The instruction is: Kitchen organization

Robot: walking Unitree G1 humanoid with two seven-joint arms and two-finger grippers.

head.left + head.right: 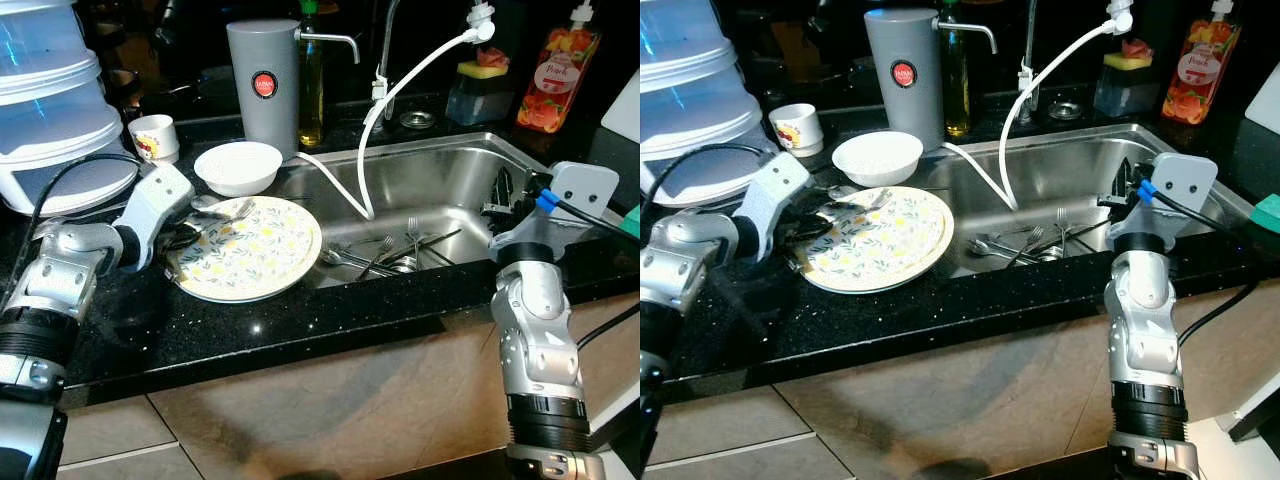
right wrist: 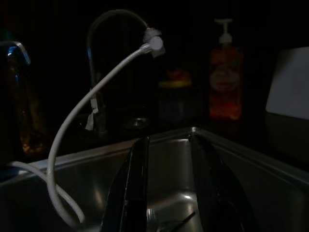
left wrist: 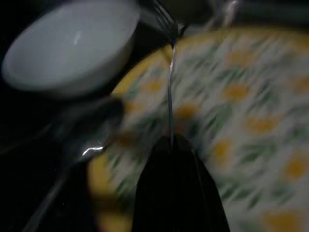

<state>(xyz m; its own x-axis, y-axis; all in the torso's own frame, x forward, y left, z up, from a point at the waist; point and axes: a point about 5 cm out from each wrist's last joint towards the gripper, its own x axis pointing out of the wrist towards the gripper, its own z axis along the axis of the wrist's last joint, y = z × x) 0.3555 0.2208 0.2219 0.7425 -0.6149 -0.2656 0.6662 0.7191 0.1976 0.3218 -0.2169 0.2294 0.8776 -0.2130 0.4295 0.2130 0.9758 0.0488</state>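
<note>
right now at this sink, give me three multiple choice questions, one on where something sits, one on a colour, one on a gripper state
1. Where do the forks lie?
A. in the sink basin
B. on the flowered plate
C. inside the white bowl

2. What colour is the tall jug behind the white bowl?
A. red
B. grey
C. yellow

3. How is the right gripper held?
A. shut on a fork
B. shut on the hose
C. open over the sink

Answers:
1 A, the forks rest on the bottom of the sink near the drain.
2 B, the jug is grey with a small red round label.
3 C, the right wrist view shows a clear gap between its two fingers, with nothing held.
</note>
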